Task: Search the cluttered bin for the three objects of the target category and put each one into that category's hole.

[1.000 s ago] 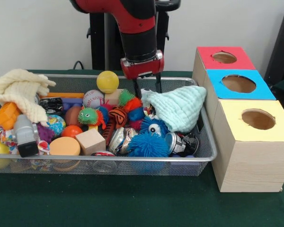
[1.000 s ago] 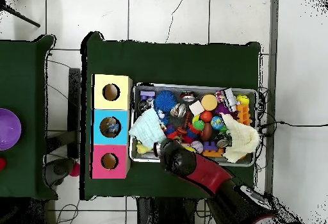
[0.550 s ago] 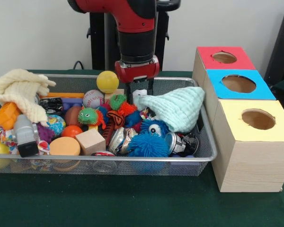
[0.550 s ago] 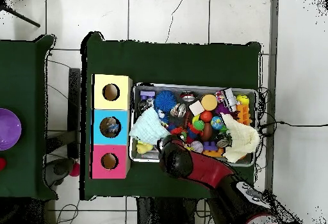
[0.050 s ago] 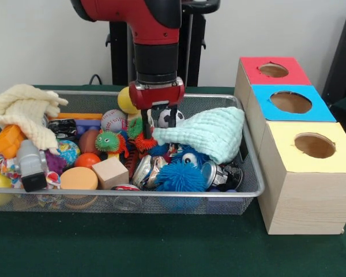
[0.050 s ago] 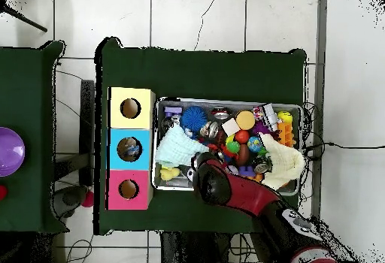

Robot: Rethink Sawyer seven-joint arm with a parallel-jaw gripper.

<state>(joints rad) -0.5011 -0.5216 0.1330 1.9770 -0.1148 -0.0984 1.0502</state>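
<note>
No brand, label or writing can be read on anything in the bin or on the boxes. The gripper hangs in the middle of the wire bin with its two dark fingers pointing straight down, a wide gap between them, at the near-left corner of a pale green cloth. The cloth stretches from that corner out to the right, its long axis running roughly across the bin, with the wider bulk draped toward the bin's right end and resting on the toys below. Behind the fingers sits a small black-and-white ball, and a yellow ball lies just left of the arm. A cream cloth is heaped at the bin's left end. In front of the green cloth lie a blue spiky ball and a blue fuzzy toy with an eye; a wooden cube and an orange disc sit nearer the front left. To the right of the bin stand three wooden boxes in a row, each with a round hole: red top, blue top, yellow top.
</note>
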